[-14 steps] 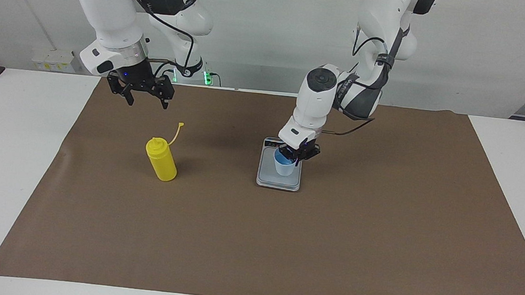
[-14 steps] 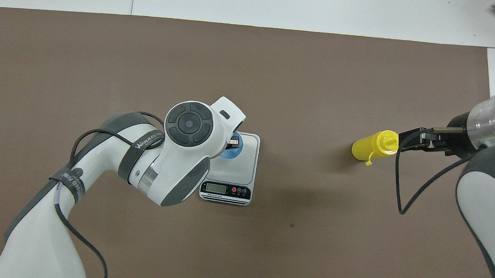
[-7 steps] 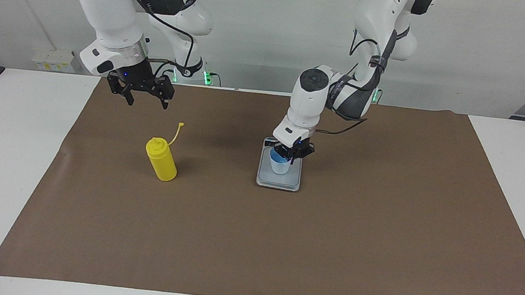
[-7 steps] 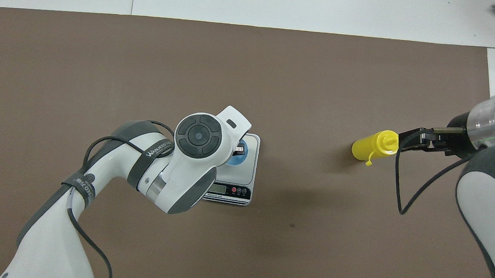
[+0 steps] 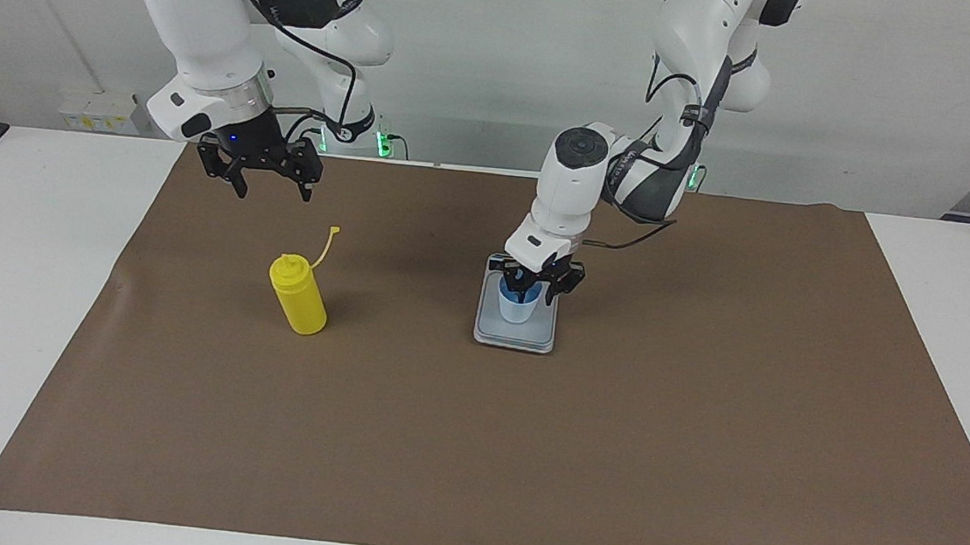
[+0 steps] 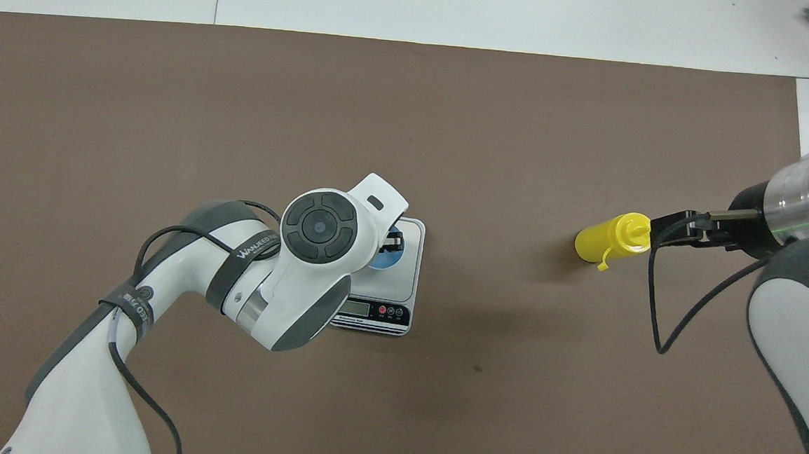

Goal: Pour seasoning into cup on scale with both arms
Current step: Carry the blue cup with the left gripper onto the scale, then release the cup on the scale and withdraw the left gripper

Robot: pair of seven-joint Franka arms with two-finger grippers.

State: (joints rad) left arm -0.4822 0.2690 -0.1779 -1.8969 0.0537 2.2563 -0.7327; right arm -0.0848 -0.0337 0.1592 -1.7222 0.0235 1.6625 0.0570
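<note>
Closest to the robots: right gripper [image 5: 273, 192] hanging raised over the brown mat [image 5: 610, 450], jaws wide apart, nothing in them. Waiting there, short of the bottle and well above it.

A little farther out, near the middle of the mat: scale [image 5: 489, 330] lying flat, display end toward the robots. Cup [image 5: 516, 310] upright on its plate. Left gripper [image 5: 536, 294] low at the cup's rim, fingers parted, seemingly one inside the rim and one outside, no squeeze on the wall.

At about the same depth, toward the right arm's end of the table: yellow bottle [image 5: 299, 305] standing upright on the mat, cap off and dangling by its strap, untouched.

Step in hand, by the look of it: letting go of the cup once set on the scale. Pouring not yet begun.

Next: lift the left gripper straight up without nudging the cup. Then bring the right gripper down around the bottle's body, close firmly, carry it over the cup and tip the nozzle in.
</note>
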